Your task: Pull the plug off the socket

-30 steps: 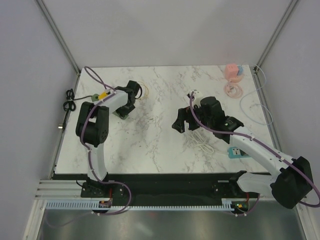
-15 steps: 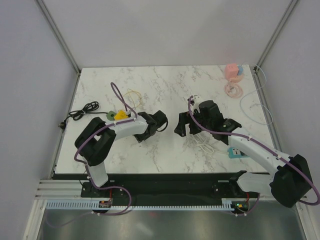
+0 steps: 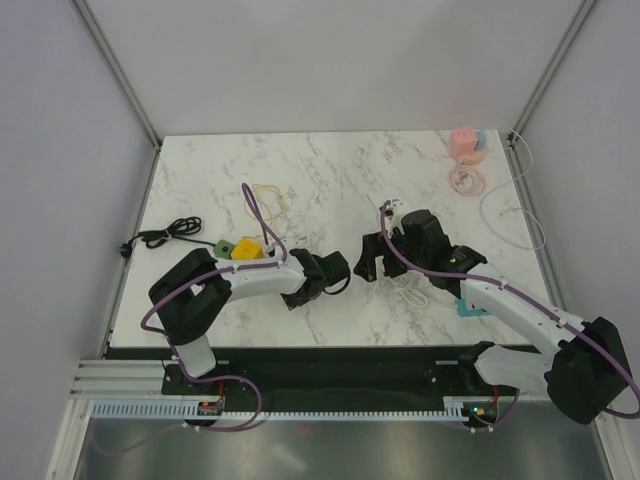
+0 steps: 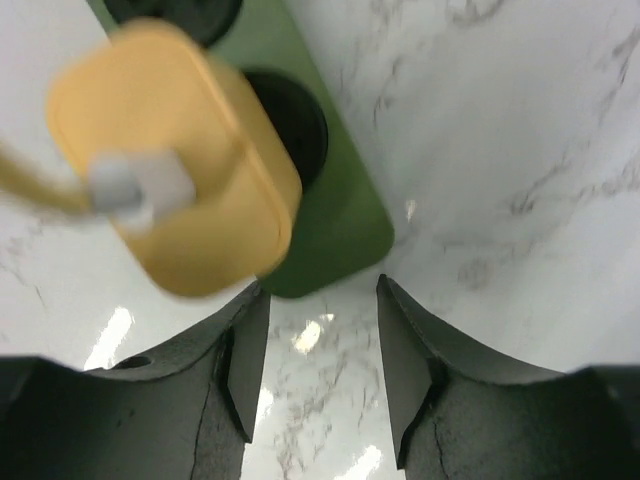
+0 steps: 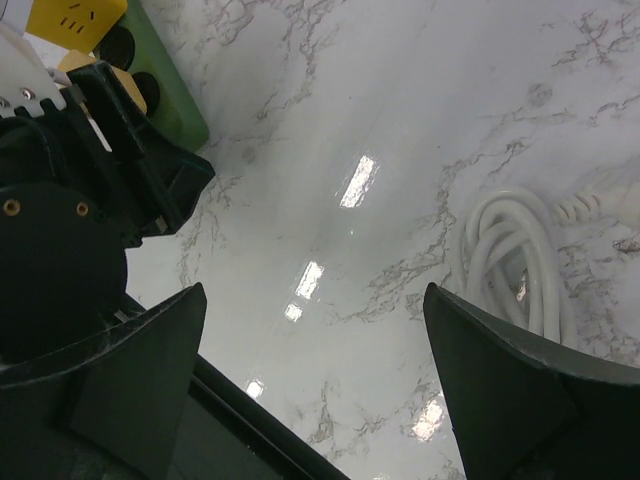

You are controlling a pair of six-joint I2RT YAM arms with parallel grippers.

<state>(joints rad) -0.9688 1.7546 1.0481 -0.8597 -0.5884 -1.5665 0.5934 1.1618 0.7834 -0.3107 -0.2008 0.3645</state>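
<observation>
The green socket strip [image 4: 330, 190] ends just beyond the fingertips of my left gripper [image 4: 320, 290]. A yellow plug [image 4: 170, 180] with a white connector and a yellowish lead sits in one of its sockets. The jaws stand partly apart, so it is open, with only marble between them. From above, the strip's far end [image 3: 222, 246] and a yellow piece [image 3: 246, 250] show, and the rest lies under the left arm. My left gripper [image 3: 335, 272] is close to the right gripper [image 3: 368, 262]. The right gripper [image 5: 315, 300] is wide open over bare marble, facing the strip [image 5: 170, 100].
A white coiled cable [image 3: 405, 285] lies under the right arm, and a blue socket [image 3: 470, 305] sits beside it. A black cable [image 3: 160, 237] trails off the left edge. A thin yellow wire loop [image 3: 265, 195] lies mid-table. Pink items [image 3: 465, 142] stand at the back right.
My left arm has swung from the back left to the front centre. The green strip and its black cable have shifted frontward with it. The right gripper has moved slightly frontward.
</observation>
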